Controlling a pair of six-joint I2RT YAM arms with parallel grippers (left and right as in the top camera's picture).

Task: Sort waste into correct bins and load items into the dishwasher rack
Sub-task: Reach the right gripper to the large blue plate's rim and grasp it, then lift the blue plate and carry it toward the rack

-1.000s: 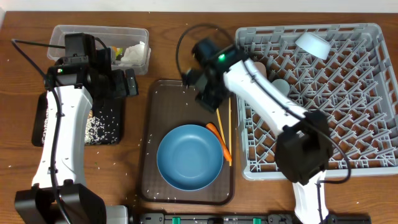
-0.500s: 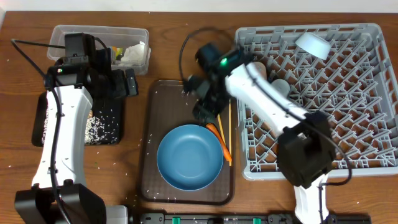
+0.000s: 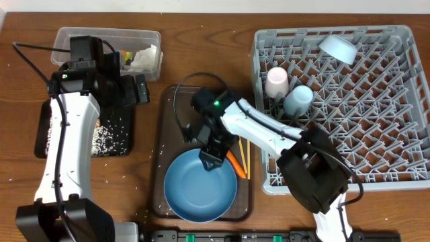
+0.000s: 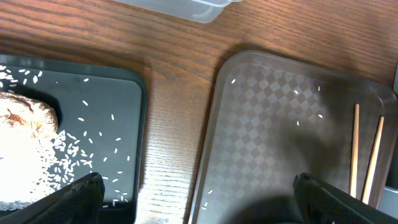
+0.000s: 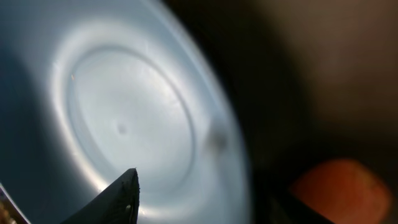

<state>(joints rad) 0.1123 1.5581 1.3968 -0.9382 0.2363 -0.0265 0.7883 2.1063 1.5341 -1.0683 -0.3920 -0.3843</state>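
Note:
The large blue plate (image 3: 200, 188) lies on the dark brown serving tray (image 3: 176, 114). My right gripper (image 3: 211, 156) is low over the plate's upper right rim. In the right wrist view the gripper (image 5: 202, 205) is open: one finger is over the plate (image 5: 124, 118), and the rim lies between the fingers. The orange carrot (image 3: 234, 162) (image 5: 336, 186) lies just right of it, next to the two chopsticks (image 3: 244, 149). My left gripper (image 3: 139, 89) (image 4: 199, 199) is open and empty, between the black tray (image 3: 114, 151) and the serving tray. The rack (image 3: 376, 134) holds the pink cup (image 3: 276, 81), blue cup (image 3: 297, 100) and bowl (image 3: 338, 48).
The clear tub (image 3: 80, 37) at the back left holds the white tissue (image 3: 145, 58) and the wrapper (image 3: 125, 56). Loose rice (image 3: 107, 138) and the brown lump (image 4: 25, 116) lie in the black tray. Stray grains dot the wooden table and the serving tray.
My right gripper has come down and forward from the tray's back edge to the plate's rim. The plate has shifted toward the tray's front left. The left arm has not moved.

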